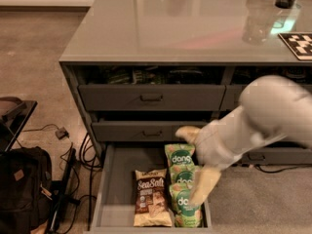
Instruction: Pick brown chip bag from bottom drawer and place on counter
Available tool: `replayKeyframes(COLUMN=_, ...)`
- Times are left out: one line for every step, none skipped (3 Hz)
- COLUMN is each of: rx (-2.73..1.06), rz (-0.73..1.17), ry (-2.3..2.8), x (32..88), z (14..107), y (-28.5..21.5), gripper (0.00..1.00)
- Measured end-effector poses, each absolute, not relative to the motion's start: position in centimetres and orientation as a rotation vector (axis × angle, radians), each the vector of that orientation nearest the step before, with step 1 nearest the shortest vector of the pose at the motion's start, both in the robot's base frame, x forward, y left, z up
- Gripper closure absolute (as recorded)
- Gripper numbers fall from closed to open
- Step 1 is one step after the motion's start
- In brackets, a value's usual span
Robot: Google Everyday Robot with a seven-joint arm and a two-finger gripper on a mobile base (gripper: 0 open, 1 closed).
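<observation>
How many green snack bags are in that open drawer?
3, in a column on the bottom drawer's right side: back bag, middle bag, front bag. The pincer hovers over them; more may be hidden.

In bottom drawer [117, 191], brown chip bag [151, 204] lies left of dang bags [182, 178] under end effector [197, 158]
</observation>
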State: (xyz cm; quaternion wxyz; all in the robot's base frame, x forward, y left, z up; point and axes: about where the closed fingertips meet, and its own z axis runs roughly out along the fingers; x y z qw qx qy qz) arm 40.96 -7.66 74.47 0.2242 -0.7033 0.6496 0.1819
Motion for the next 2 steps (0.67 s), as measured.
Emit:
replayKeyframes(rx=-1.943, rz=0.682, ry=1.785, x=40.9, z=63.6, y=-2.8, gripper=0.0)
replayKeyframes(rx=-1.873, rz=0.78, ry=1.849, x=42.4, z=54.6, y=1.2, gripper=0.0)
